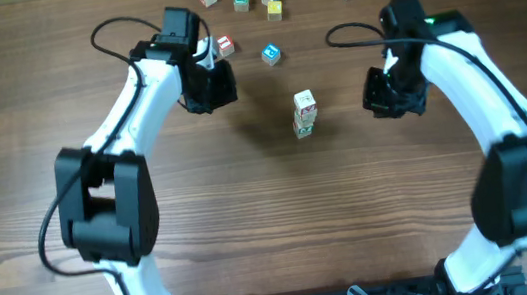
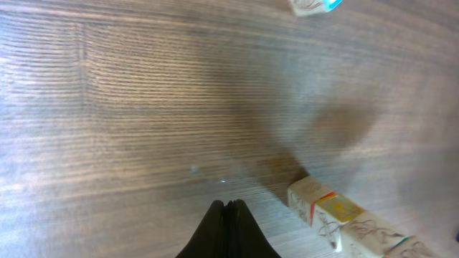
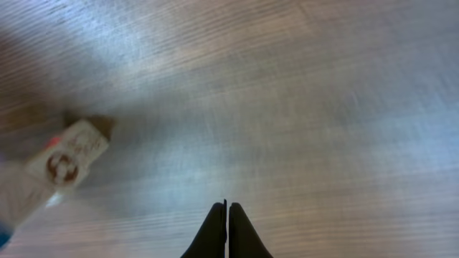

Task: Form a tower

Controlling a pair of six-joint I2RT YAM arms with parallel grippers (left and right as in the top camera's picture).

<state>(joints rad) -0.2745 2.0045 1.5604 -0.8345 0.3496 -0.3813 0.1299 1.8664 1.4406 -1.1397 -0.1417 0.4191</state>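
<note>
The tower [image 1: 306,112] stands upright on the table [image 1: 253,229] between two closed, empty claws, the right claw [image 3: 226,206] seemingly a little nearer than the left claw [image 2: 228,206], a loose cube [image 1: 272,55] lying near on its far side.

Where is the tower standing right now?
In the overhead view the tower stands mid-table, roughly midway between the left hand and the right hand, just below the loose blue-marked cube.
</note>
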